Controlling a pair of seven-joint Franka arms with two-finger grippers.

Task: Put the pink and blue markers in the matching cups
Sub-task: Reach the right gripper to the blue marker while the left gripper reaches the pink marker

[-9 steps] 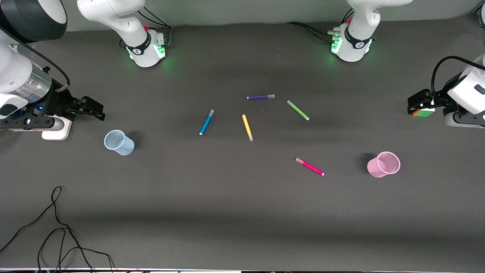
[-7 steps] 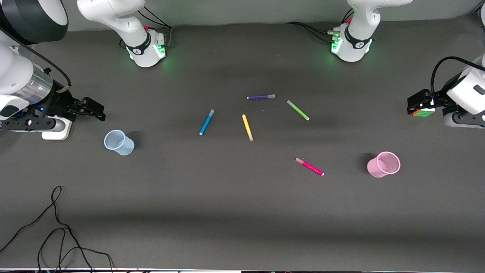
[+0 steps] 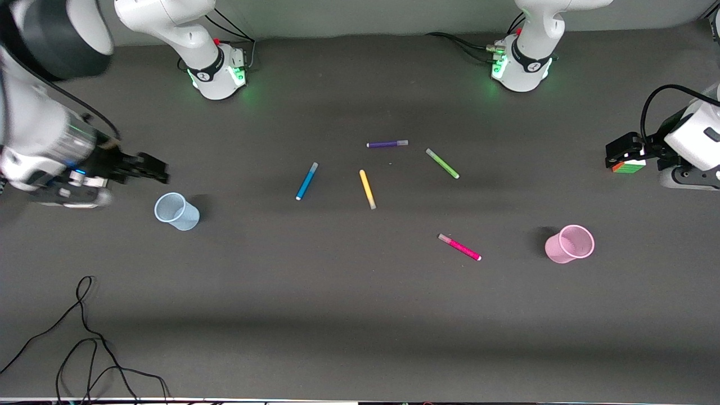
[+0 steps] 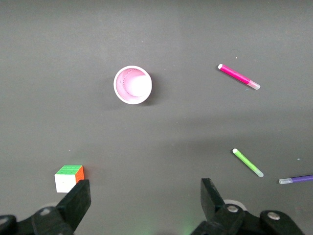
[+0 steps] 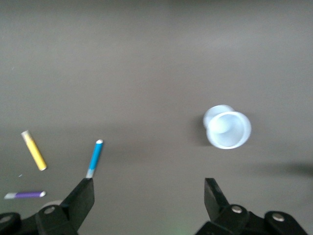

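Observation:
The blue marker (image 3: 306, 181) and the pink marker (image 3: 459, 247) lie flat on the dark table. The pale blue cup (image 3: 176, 211) stands upright toward the right arm's end. The pale pink cup (image 3: 569, 243) stands upright toward the left arm's end. My right gripper (image 3: 153, 169) is open and empty, over the table just beside the blue cup. Its wrist view shows the blue cup (image 5: 226, 128) and the blue marker (image 5: 95, 158). My left gripper (image 3: 620, 152) is open and empty, over a small cube. Its wrist view shows the pink cup (image 4: 132, 84) and the pink marker (image 4: 238, 77).
A yellow pen (image 3: 367, 189), a green pen (image 3: 442, 163) and a purple pen (image 3: 387, 144) lie near the table's middle. A coloured puzzle cube (image 3: 629, 167) sits under my left gripper. A black cable (image 3: 84, 337) lies loose near the front edge.
My right arm has moved a little toward the table's middle, and its gripper is closer to the blue cup. The left arm, markers and cups have not moved.

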